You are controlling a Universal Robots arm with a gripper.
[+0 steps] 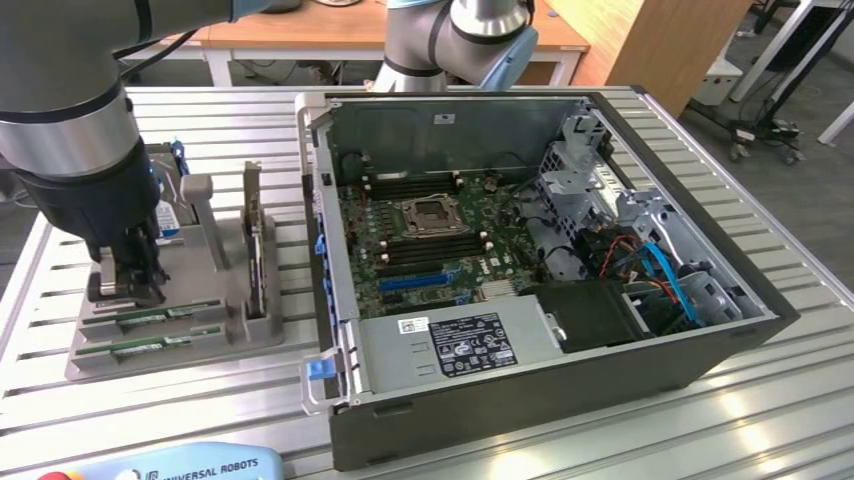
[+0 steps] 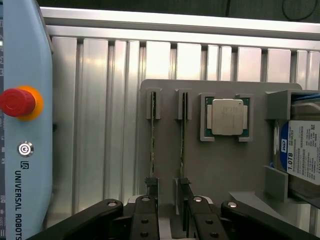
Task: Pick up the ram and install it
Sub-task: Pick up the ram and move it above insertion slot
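Tool (image 2: 168, 186) spread partway, holding nothing, poised over the grey fixture (image 2: 225, 170). The ram (image 2: 182, 140) stands on edge in the fixture slot beside the processor (image 2: 228, 116). I judge it light, stiff and fragile; grip the board's flat faces near one end.

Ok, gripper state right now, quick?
Gripper: open, holding nothing, poised above the ram sticks in the grey tray.

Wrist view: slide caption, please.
Open gripper over gray tray holding two ram sticks, processor and hard drive.
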